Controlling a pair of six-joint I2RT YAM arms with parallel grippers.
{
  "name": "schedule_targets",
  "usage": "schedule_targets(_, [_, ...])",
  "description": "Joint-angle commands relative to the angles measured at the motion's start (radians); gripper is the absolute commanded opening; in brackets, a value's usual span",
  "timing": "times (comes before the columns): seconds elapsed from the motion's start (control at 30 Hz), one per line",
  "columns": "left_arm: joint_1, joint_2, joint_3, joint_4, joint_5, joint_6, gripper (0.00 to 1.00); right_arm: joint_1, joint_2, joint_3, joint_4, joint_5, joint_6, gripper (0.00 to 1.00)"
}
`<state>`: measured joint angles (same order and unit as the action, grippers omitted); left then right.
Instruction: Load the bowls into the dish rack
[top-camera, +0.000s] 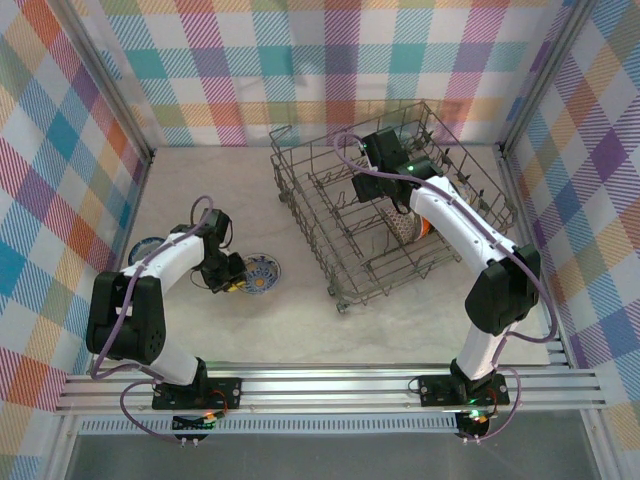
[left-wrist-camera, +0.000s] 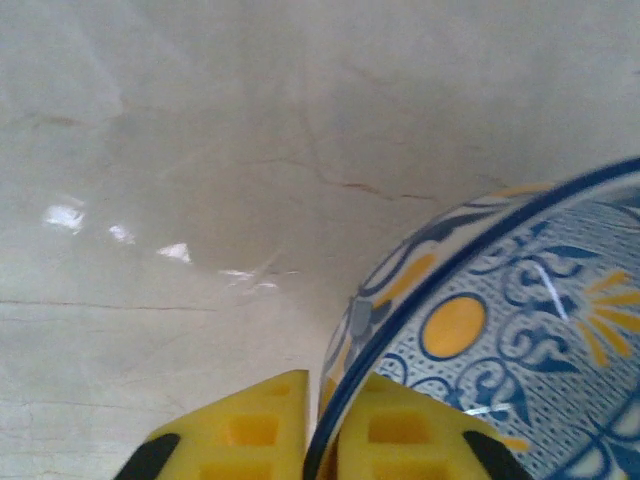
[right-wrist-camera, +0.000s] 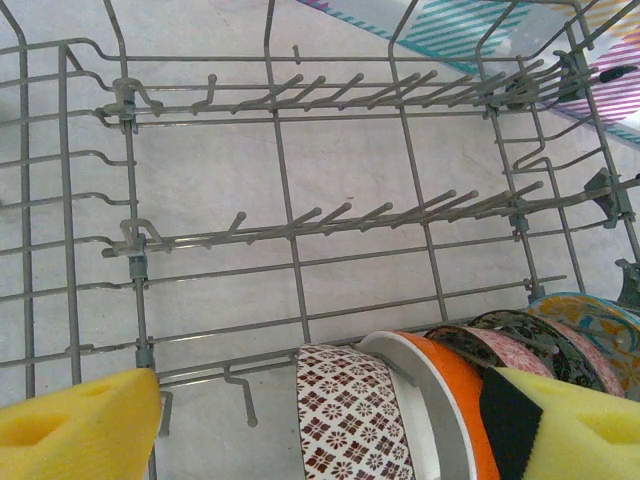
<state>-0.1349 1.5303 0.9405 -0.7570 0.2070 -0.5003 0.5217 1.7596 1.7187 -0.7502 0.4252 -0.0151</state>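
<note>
Left hand (left-wrist-camera: 320, 440): pressed together on the rim of the blue-and-yellow bowl (left-wrist-camera: 500, 330), with one yellow pad (left-wrist-camera: 250, 430) outside the wall and the other inside.
Pinched bowl: mouth-up and seemingly resting on the surface (left-wrist-camera: 200, 150); in the top view it lies just right of the hand.
Way to go: the dish rack (top-camera: 300, 190) stands well apart, to the right and a little farther back.
Nearer arm: the left, also for a second bowl (top-camera: 148, 248) lying by its elbow.
Right hand (right-wrist-camera: 325, 425): spread wide over the rack, gripping nothing.
Rack contents: a row of bowls (right-wrist-camera: 345, 420) standing on edge.
Free room: the tines (right-wrist-camera: 330, 215) beyond that row are bare.
</note>
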Motion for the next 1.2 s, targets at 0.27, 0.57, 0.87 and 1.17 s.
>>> schedule_targets(0.27, [0.052,-0.067,0.205,-0.095,-0.101,0.090,0.00,-0.006,0.041,0.072,-0.062,-0.057,0.033,0.83])
schedule_targets(0.57, [0.072,-0.094,0.578,-0.124,-0.083,0.140,0.00,-0.024,0.038,0.182,-0.107,-0.338,0.059,0.80])
schedule_targets(0.87, [-0.036,-0.074,0.794,-0.025,-0.087,0.144,0.00,-0.046,0.037,0.305,-0.085,-0.623,0.083,0.74])
schedule_targets(1.17, [-0.201,-0.003,0.902,0.052,-0.157,0.182,0.00,-0.049,-0.005,0.308,0.036,-0.950,0.119,0.63])
